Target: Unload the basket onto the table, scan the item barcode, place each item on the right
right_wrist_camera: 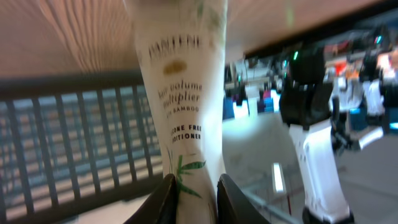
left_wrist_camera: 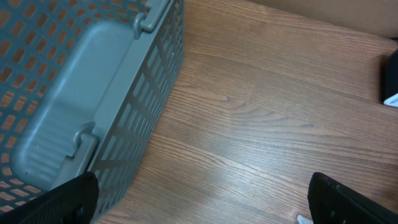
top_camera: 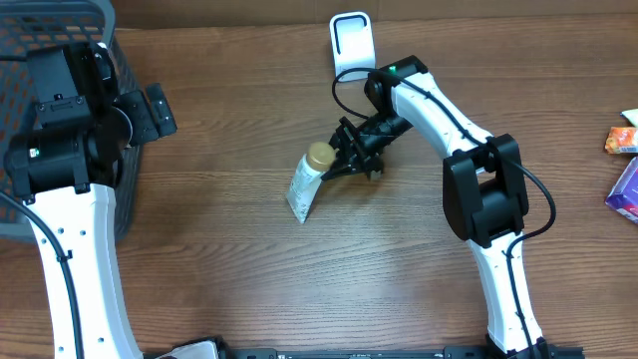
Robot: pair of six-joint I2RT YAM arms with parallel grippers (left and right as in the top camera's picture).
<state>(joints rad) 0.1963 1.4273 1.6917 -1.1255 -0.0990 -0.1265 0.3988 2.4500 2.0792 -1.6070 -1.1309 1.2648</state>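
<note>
The right hand [top_camera: 336,163] is drawn narrow, its fingers [right_wrist_camera: 163,200] set against both sides of a pale tube [top_camera: 305,187] just below its tan cap [top_camera: 319,155]. The tube sits in the middle of the overhead frame, slanting down-left from the hand, with its flat crimped end toward the table [top_camera: 229,259]. Whether that end rests on the wood cannot be told.

It looks like a soft plastic squeeze tube of hair conditioner: probably light, yielding under pressure, and glossy enough to slip. The shoulder by the cap is likely the stiffest place to grip, and squeezing the middle would only dent it. The printed front faces the right wrist camera and no barcode shows there, so it is probably on the other face.

The left hand [left_wrist_camera: 199,208] stands wide and holds nothing, at the upper left beside a grey slatted basket [top_camera: 108,22].

The table is brown wood grain, flat and matte. A white stand [top_camera: 352,42] sits at the top centre, perhaps the scanner. A box [top_camera: 628,189] and a packet [top_camera: 620,140] lie at the right edge. Beyond the table the room is blurred, showing another white robot arm [right_wrist_camera: 311,130] and bright lights.
</note>
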